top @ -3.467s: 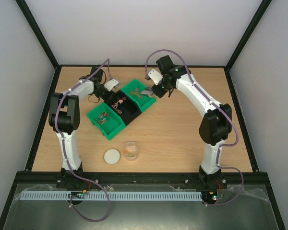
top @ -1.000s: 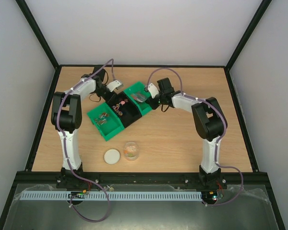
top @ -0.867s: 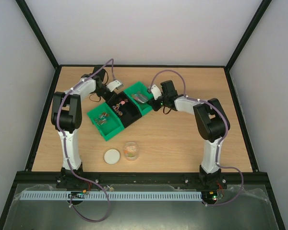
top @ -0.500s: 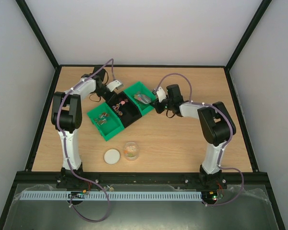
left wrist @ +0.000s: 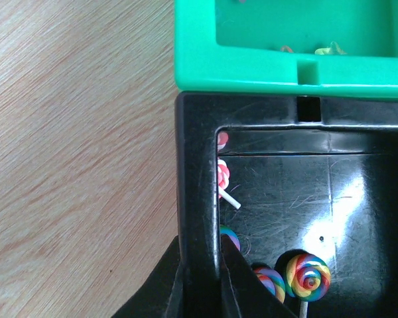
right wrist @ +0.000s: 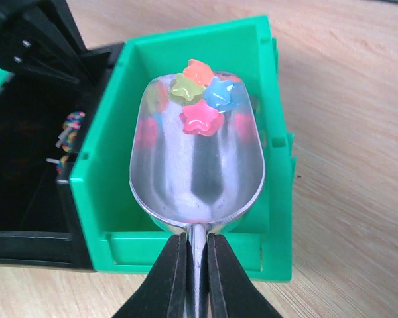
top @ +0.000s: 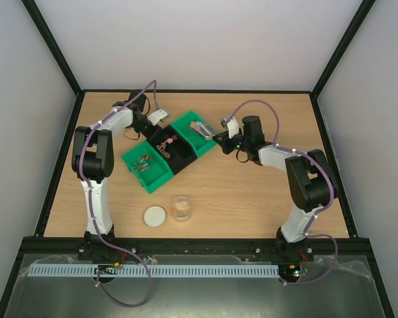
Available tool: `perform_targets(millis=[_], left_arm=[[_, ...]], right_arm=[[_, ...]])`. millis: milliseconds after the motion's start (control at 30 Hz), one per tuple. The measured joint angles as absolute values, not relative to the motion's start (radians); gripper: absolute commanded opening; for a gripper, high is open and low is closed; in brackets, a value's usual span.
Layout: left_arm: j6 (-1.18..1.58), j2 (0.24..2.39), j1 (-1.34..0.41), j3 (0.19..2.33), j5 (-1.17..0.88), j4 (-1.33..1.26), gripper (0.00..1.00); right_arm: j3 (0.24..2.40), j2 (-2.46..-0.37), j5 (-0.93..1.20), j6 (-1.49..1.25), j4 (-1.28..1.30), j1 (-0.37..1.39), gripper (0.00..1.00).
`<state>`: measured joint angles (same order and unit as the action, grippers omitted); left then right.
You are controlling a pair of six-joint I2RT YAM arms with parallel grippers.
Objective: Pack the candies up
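Green plastic flanks the black bin [top: 174, 156] in the top view: one green bin [top: 182, 126] on its far-right side, a second green bin [top: 152, 182] on its near-left side. The left arm reaches out long and low, and the left gripper [top: 156, 129] sits at the black bin's far-left wall. This is most likely a brace, so the row of bins does not slide while the other arm works. The right arm lies folded low over the table [top: 252, 199] with its forearm nearly level. The right gripper [top: 219, 136] is just right of the black bin and carries the metal scoop [top: 202, 127] over the first green bin. An open clear jar [top: 181, 207] and its lid [top: 155, 216] stand well apart from the black bin, on its near side.

From the left wrist, the fingers are pinched narrow on the black bin's wall — one inside, one outside. Lollipops [left wrist: 308, 277] lie in the bin, just beside the inner finger.

From the right wrist, the fingers are clamped tight on the scoop's thin handle, and the bowl points away, roughly level, above the green bin beside the black bin. The candies [right wrist: 200, 99] — orange, yellow-green, blue and pink stars — are heaped at the far end of the bowl. I judge the level hold is meant to carry them to the jar without spilling.
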<state>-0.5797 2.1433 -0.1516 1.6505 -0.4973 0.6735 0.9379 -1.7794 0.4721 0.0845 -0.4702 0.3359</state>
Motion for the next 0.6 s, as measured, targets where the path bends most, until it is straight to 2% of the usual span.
perform_targets(millis=[367,600], left_arm=[[-0.568,2.144,-0.152,1.650,-0.496,0.671,0.02],[-0.567,2.144,-0.151,1.650,-0.496,0.670,0.02]], right_arm=[[0.837,-1.576,0.610,0.110,-0.519,0.320,0.01],[0.797,-1.389,0.748,0.263,-0.373,0.320,0.01]])
